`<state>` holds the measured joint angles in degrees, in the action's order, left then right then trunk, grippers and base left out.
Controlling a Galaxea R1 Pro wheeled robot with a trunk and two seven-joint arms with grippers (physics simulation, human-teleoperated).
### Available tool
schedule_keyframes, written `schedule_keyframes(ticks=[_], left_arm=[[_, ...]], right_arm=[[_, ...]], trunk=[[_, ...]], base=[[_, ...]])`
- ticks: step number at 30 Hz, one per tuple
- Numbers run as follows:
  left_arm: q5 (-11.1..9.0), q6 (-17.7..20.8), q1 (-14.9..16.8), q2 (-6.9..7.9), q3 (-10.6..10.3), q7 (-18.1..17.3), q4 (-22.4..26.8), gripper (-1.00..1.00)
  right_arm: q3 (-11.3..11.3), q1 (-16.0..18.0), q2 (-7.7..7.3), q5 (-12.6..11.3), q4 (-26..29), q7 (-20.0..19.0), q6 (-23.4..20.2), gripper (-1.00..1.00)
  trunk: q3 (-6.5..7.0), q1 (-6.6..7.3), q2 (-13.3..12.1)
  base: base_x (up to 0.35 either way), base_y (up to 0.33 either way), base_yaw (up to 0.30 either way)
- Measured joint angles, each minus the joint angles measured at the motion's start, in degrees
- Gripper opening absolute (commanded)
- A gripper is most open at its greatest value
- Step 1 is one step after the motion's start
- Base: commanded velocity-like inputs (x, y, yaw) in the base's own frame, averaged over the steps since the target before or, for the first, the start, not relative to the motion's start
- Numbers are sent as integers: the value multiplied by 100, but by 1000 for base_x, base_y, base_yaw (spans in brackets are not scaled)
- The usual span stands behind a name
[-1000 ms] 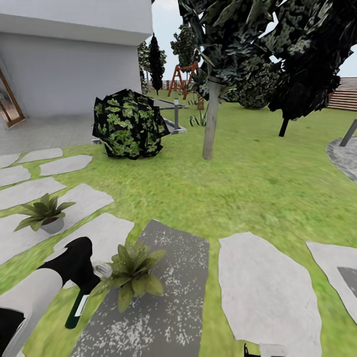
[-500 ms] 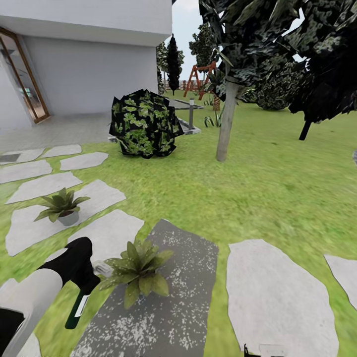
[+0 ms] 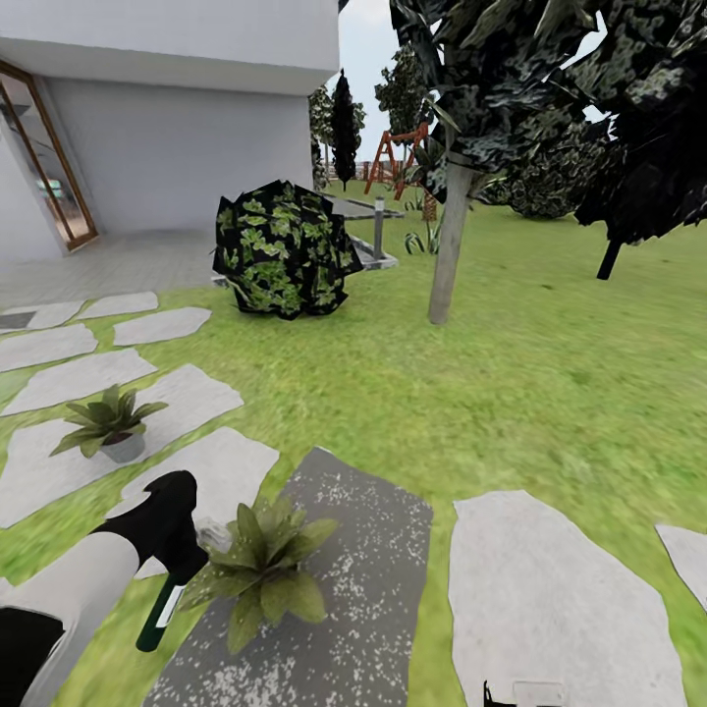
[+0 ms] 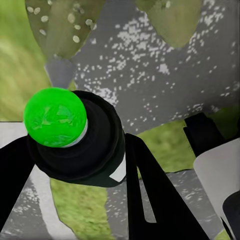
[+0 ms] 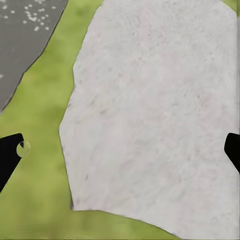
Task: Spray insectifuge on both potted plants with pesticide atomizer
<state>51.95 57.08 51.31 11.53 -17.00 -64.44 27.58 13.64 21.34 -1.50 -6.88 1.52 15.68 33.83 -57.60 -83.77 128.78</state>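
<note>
- head view: left gripper [image 3: 182, 565] clamps the slim dark-green pesticide atomizer with white label strip [image 3: 157, 619] at 7 o'clock, its whitish trigger head just beside the near potted plant, a green rosette [image 3: 260, 570] on the speckled dark-grey stepping stone [image 3: 334, 589].
- risk: nozzle so close may wet only one side.
- right gripper [image 5: 120, 150] is spread wide, empty.
- far potted plant in a grey pot [image 3: 110, 424] at 8 to 9 o'clock sits apart, likely out of spray reach.
- versus earlier: the camera has shifted slightly and the arm sits a little further right.

A pale grey stepping stone [image 5: 150, 115] lies on the grass [image 5: 40, 200], with a dark speckled stone [image 5: 25, 35] just beside it across a strip of lawn. The right gripper [image 5: 122, 150] stands spread, its two black fingertips [image 5: 9, 152] at opposite edges, holding nothing.
</note>
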Motion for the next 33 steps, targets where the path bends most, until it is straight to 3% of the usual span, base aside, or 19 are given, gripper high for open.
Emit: schedule_keyframes(ticks=[11,18,33], left_arm=[[-5,5,-38,18,0,-1,-5,-100],[-1,11,23,4,9,0,-1,-100],[0,4,18,0,10,0,0,-100]], right_arm=[[0,0,0,0,0,-2,-1,100],[0,0,0,0,4,0,2,100],[0,0,0,0,5,0,5,100]], trunk=[[0,-1,0],[0,-3,0],[0,-1,0]], base=[[3,-9,0],[-199,-130,13],[-9,-81,198]])
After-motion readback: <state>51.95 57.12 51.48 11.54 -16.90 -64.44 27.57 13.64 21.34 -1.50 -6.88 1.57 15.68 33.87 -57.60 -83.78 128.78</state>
